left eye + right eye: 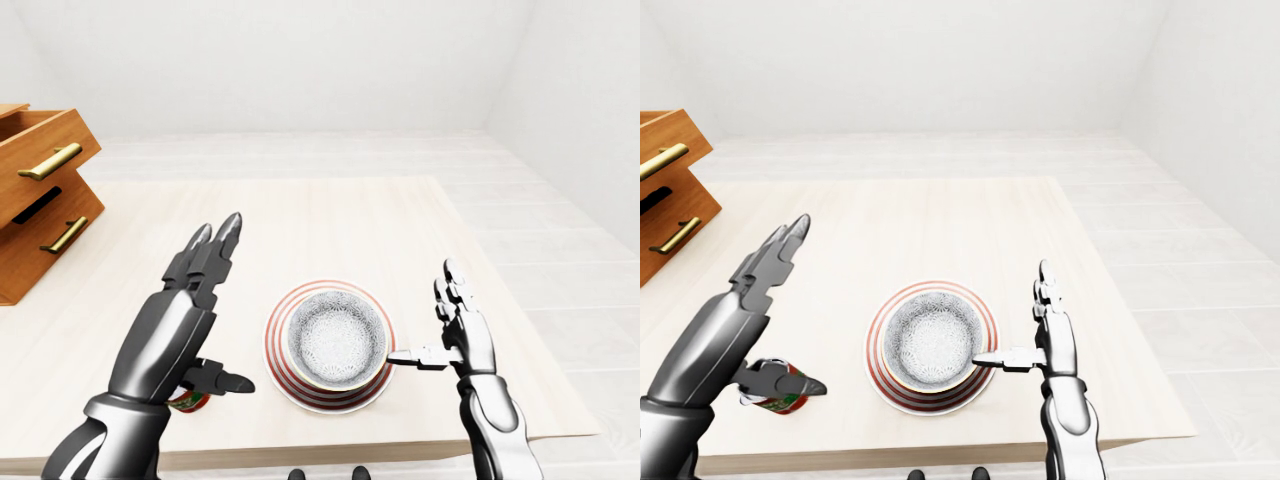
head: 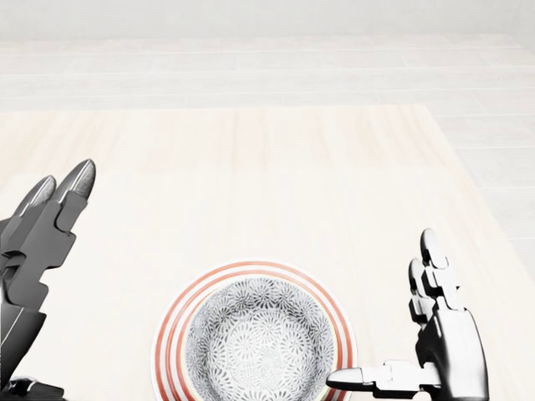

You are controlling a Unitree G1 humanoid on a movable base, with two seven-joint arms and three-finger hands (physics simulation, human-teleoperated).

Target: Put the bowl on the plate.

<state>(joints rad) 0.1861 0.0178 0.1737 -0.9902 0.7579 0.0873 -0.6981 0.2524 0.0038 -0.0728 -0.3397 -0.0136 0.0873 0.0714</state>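
Left hand (image 1: 185,320) open, fingers together, left of plate (image 1: 273,350); forearm cut off at bottom edge. Right hand (image 1: 465,340) open, thumb toward plate rim, contact unclear. One bowl (image 1: 335,337) sits on one plate. One red can (image 1: 775,400) half hidden behind left thumb.

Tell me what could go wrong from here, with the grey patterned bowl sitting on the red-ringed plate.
1. The open right hand points its thumb at the rim of the grey patterned bowl, very close to it; a sideways move could shove the bowl on the red-ringed plate.
2. A small red and green can sits under the open left hand, near the lower edge of the pale wooden table; lowering that hand might knock it off.
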